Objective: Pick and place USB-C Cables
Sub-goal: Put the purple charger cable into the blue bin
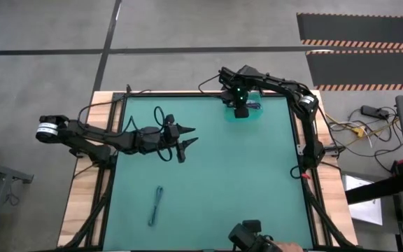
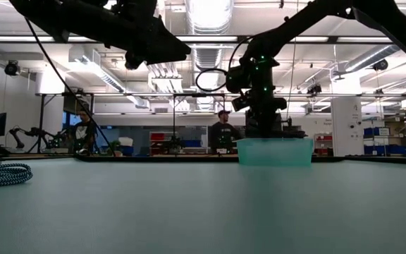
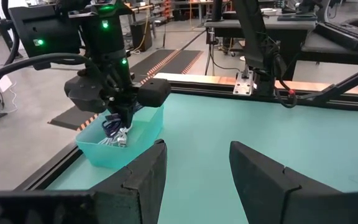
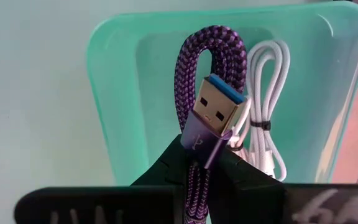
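Observation:
My right gripper (image 1: pixel 241 110) hangs over a teal bin (image 1: pixel 252 115) at the table's far edge, shut on a purplish-black braided cable (image 4: pixel 211 68). A white coiled cable (image 4: pixel 267 118) lies in the bin. A blue-grey folded cable (image 1: pixel 157 205) lies flat on the green mat toward the near left, and shows in the low view (image 2: pixel 2 174). My left gripper (image 1: pixel 191 136) is open and empty above the mat's left half, its fingers pointing toward the table's right edge. The fourth cable is not seen. My right gripper pinches the folded purplish-black cable between its two fingers, on the strands just behind the metal plug (image 4: pixel 197 146). The fingers come from above, pointing down. The cable's folded loop (image 4: pixel 211 46) hangs below the fingers over the bin, also seen in the left wrist view (image 3: pixel 114 129).
The bin's wall (image 2: pixel 273 152) stands by the far right part of the mat. A dark device (image 1: pixel 247 236) sits at the table's near edge. Wooden borders and black rails (image 1: pixel 107 189) frame the mat. People stand in the room beyond (image 2: pixel 223 130).

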